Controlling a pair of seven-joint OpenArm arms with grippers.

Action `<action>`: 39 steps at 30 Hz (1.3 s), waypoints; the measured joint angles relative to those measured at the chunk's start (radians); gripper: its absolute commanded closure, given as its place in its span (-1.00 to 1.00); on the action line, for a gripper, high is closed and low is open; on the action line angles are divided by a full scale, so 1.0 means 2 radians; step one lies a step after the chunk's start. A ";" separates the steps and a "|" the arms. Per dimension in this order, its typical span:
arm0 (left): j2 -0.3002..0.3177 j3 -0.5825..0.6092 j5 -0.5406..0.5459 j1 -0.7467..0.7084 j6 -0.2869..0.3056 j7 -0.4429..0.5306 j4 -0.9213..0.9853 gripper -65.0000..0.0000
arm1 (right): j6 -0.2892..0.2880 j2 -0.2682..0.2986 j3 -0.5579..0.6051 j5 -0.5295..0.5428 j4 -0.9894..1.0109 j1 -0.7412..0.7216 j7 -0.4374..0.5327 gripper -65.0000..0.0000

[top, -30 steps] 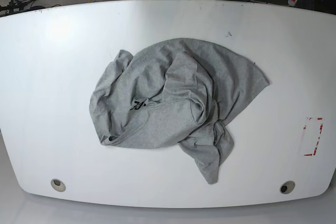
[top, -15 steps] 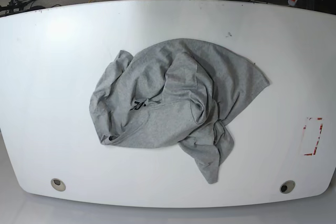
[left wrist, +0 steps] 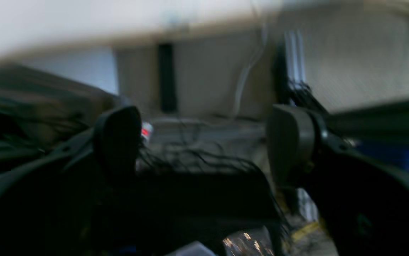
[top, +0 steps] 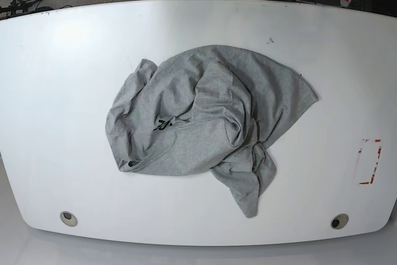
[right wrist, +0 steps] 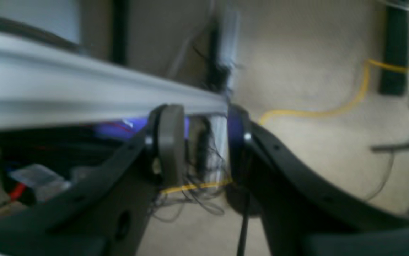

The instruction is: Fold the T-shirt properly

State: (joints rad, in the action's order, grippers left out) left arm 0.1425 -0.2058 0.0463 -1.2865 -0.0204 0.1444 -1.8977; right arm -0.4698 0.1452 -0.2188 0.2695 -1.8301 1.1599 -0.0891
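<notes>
Nothing of the fold looks done: the T-shirt point(top: 205, 122) lies in a crumpled heap at the middle of the table point(top: 56, 91), only a scrap of black print showing, so spreading and every fold remain. Neither arm shows in the base view. The right gripper point(right wrist: 204, 142) stands partly apart, holding nothing. The left gripper point(left wrist: 204, 145) gapes wide, also empty, off the table.

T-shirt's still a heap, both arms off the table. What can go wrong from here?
1. The T-shirt lies crumpled with layers overlapping; a pinch may catch several layers and drag the heap instead of spreading it.
2. Hem and sleeves are hard to tell apart in the folds, and the print barely shows, so a grasp may land on the wrong edge.
3. The tail hangs near the table front edge; a pull could slide it off.
</notes>
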 measured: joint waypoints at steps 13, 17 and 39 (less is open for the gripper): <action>0.001 -0.035 -0.001 0.036 -0.001 -0.002 -0.047 -0.57 | 0.000 -0.013 -0.039 0.057 -0.077 -0.023 -0.009 0.41; 0.001 -0.034 -0.001 0.063 0.001 0.001 -0.047 -0.57 | 0.004 -0.013 -0.045 0.064 -0.079 -0.054 0.000 0.40; -0.002 -0.031 -0.001 0.120 0.003 -0.005 -0.037 -1.00 | -0.002 -0.007 -0.058 0.064 -0.086 -0.303 -0.231 -0.47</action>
State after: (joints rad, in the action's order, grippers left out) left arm 0.1390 -0.2684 0.0444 -1.0466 -0.0147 0.1341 -1.9713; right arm -0.4740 0.1310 -0.3344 0.3981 -2.0018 0.5529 -0.5507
